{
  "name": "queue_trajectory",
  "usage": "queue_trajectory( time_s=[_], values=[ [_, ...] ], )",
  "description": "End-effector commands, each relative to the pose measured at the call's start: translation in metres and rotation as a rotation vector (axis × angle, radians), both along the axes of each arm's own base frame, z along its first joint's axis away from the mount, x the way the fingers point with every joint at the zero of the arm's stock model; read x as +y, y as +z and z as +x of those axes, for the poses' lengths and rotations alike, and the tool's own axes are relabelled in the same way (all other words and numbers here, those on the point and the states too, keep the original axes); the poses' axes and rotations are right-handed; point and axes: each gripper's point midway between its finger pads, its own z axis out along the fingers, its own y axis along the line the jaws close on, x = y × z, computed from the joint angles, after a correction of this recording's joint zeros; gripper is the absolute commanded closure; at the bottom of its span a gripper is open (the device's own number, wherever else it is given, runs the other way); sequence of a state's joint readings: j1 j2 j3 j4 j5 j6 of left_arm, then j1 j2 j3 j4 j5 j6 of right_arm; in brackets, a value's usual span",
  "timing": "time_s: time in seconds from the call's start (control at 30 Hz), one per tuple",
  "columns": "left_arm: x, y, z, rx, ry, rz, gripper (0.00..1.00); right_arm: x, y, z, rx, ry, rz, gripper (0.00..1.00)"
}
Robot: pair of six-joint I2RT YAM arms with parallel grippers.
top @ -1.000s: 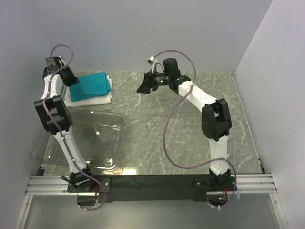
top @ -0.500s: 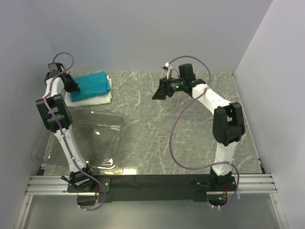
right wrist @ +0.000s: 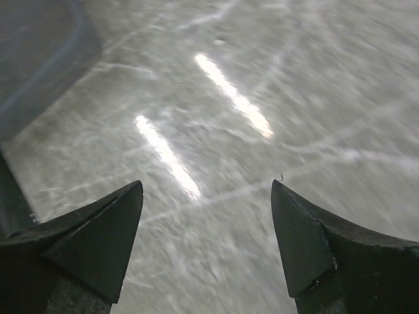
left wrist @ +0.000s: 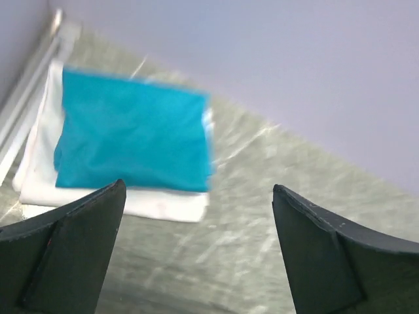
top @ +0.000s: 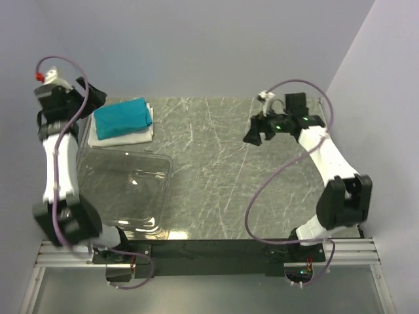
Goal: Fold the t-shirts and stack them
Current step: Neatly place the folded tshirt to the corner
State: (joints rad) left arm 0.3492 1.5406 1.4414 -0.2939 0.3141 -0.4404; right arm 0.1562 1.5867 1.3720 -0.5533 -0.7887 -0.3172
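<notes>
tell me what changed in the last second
The left tool came off the teal shirt's left edge, opened, and rose back to the left. The right tool swung right, away from the middle of the table, open and empty. The teal shirt lies folded on the white shirt as before; the bin has not moved.
</notes>
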Motion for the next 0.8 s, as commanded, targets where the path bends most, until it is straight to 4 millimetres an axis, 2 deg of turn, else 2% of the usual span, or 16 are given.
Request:
queue_trajectory(
  time_s=[0.0, 0.07, 0.1, 0.13, 0.2, 0.23, 0.4, 0.47, 0.53, 0.57, 0.6, 0.63, 0.67, 0.7, 0.73, 0.77],
  values=[
    [-0.004, 0.014, -0.042, -0.108, 0.051, -0.029, 0.00, -0.043, 0.016, -0.013, -0.093, -0.112, -0.092, 0.14],
    [-0.015, 0.016, -0.065, -0.129, 0.009, -0.062, 0.01, -0.059, 0.008, -0.020, -0.091, -0.175, -0.106, 0.12],
    [-0.028, -0.003, -0.074, -0.093, -0.047, -0.097, 0.01, -0.073, 0.017, -0.023, -0.124, -0.226, -0.110, 0.12],
    [-0.035, -0.008, -0.081, -0.079, -0.076, -0.104, 0.01, -0.081, 0.006, -0.028, -0.101, -0.265, -0.117, 0.12],
    [-0.051, -0.026, -0.102, -0.024, -0.130, -0.105, 0.08, -0.091, 0.009, -0.031, -0.118, -0.343, -0.120, 0.11],
    [-0.059, -0.031, -0.108, -0.010, -0.142, -0.100, 0.08, -0.108, -0.002, -0.033, -0.098, -0.403, -0.143, 0.11],
    [-0.089, -0.058, -0.141, 0.068, -0.179, 0.017, 0.08, -0.121, -0.010, -0.053, -0.141, -0.458, -0.145, 0.10],
    [-0.090, -0.068, -0.129, 0.090, -0.159, -0.008, 0.13, -0.117, -0.021, -0.061, -0.117, -0.447, -0.131, 0.10],
    [-0.083, -0.062, -0.106, 0.053, -0.123, -0.029, 0.25, -0.114, -0.030, -0.066, -0.091, -0.443, -0.115, 0.11],
    [-0.080, -0.078, -0.090, 0.101, -0.099, -0.084, 0.31, -0.111, -0.031, -0.067, -0.085, -0.433, -0.098, 0.11],
    [-0.077, -0.065, -0.072, 0.074, -0.097, -0.097, 0.42, -0.109, -0.032, -0.069, -0.081, -0.429, -0.092, 0.11],
    [-0.074, -0.063, -0.058, 0.072, -0.086, -0.117, 0.61, -0.108, -0.037, -0.071, -0.067, -0.428, -0.087, 0.11],
    [-0.073, -0.087, -0.038, 0.134, -0.084, -0.162, 0.71, -0.107, -0.036, -0.071, -0.066, -0.430, -0.077, 0.11],
    [-0.071, -0.072, -0.019, 0.108, -0.087, -0.172, 0.83, -0.105, -0.038, -0.074, -0.063, -0.427, -0.070, 0.11],
    [-0.071, -0.075, -0.007, 0.115, -0.096, -0.194, 0.99, -0.105, -0.037, -0.074, -0.066, -0.428, -0.069, 0.11],
    [-0.068, -0.099, 0.009, 0.169, -0.091, -0.222, 0.99, -0.106, -0.038, -0.074, -0.065, -0.432, -0.068, 0.11]
  ],
)
